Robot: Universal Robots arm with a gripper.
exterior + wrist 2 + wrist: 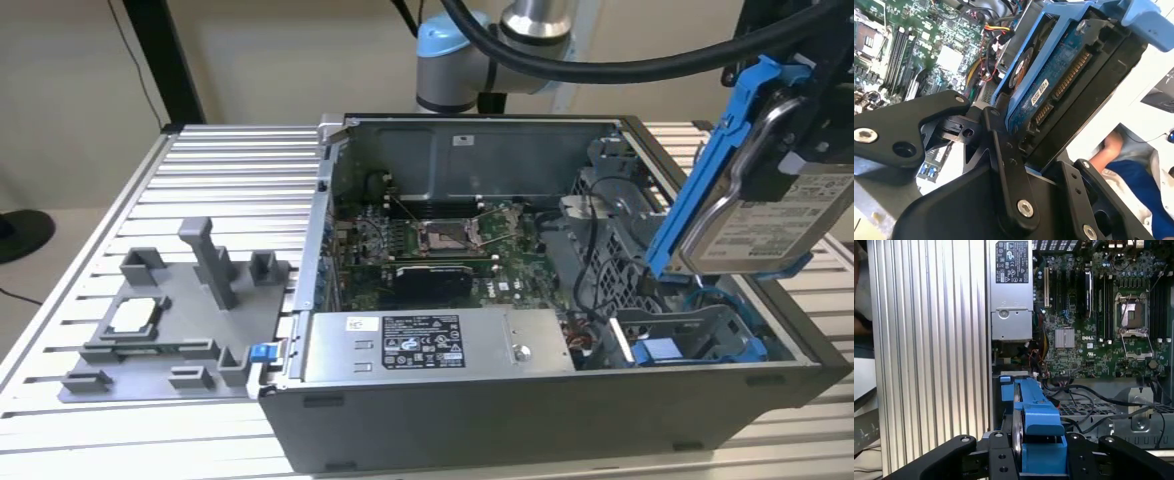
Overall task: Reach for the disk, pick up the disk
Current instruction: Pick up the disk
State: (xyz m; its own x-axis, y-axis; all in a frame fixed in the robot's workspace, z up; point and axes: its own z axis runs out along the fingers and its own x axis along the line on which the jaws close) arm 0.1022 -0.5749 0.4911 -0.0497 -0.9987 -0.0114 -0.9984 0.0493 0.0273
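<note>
Exterior view: pincer (798,150) grips the white-labelled disk (761,225) aloft.

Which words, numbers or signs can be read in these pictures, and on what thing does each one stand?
White label on the disk: print is there, too small to read.
Black label on the power supply: print and signs, too small to read.
Small white sticker on the disk's underside: too small to read.
Green motherboard: DELL can be read.
</note>
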